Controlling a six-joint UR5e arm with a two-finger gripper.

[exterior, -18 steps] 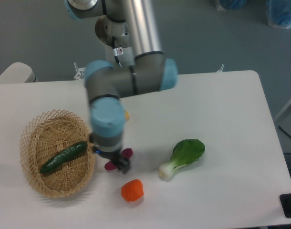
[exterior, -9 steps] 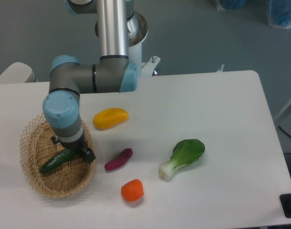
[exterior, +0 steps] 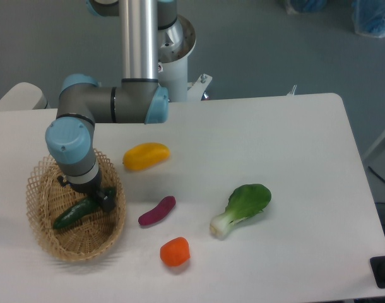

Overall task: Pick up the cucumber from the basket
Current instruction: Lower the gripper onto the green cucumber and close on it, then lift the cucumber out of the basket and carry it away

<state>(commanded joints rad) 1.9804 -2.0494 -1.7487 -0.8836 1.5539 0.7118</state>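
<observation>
The tan wicker basket point(exterior: 46, 238) sits at the table's front left. The dark green cucumber point(exterior: 70, 214) lies slanted inside it, its right tip showing just past my gripper's finger. My gripper point(exterior: 104, 200) hangs over the basket at the cucumber's right end. Its black fingers point(exterior: 108, 202) show wide apart below the wrist, one on each side, so they are open.
A yellow vegetable point(exterior: 146, 156) lies right of the basket. A purple eggplant point(exterior: 157, 211), an orange-red vegetable point(exterior: 175, 251) and a bok choy point(exterior: 243, 206) lie toward the front middle. The arm's base column point(exterior: 141, 44) stands at the back.
The arm swung left from the eggplant to over the basket, then shifted a little further left and down onto the cucumber's right end. The cucumber lies as before.
</observation>
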